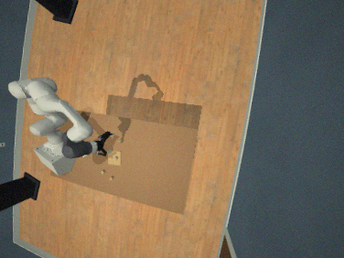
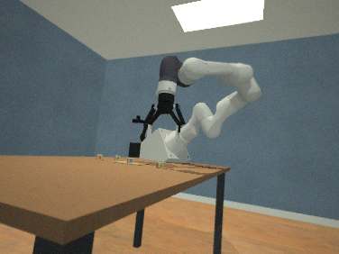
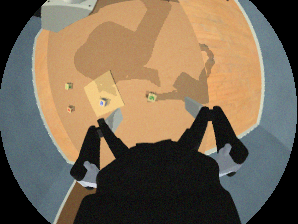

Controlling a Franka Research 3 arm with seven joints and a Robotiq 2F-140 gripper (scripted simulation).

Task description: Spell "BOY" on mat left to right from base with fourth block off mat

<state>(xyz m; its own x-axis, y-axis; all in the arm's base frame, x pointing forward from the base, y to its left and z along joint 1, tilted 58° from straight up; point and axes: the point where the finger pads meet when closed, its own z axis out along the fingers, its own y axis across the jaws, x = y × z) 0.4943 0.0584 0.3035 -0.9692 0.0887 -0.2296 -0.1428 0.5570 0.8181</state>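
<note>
The pale yellow mat (image 1: 111,162) (image 2: 141,164) (image 3: 111,93) lies flat on the table. A block with a blue letter (image 1: 116,157) (image 2: 130,160) (image 3: 103,102) sits on it. A block with a green letter (image 1: 121,141) (image 2: 160,165) (image 3: 151,97) lies off the mat on one side. On the other side lie another green-marked block (image 1: 102,172) (image 2: 117,158) (image 3: 69,86) and a red-marked block (image 1: 112,177) (image 2: 99,157) (image 3: 70,109). The letters are too small to read. My gripper (image 1: 111,144) (image 2: 163,131) (image 3: 152,108) is open and empty, high above the table.
The robot's white base (image 1: 55,159) (image 2: 159,146) stands on the table near the mat. Shadows of the arm fall across the table beside the mat and blocks. The table (image 1: 155,169) (image 2: 68,185) reaches well past the blocks, away from the base.
</note>
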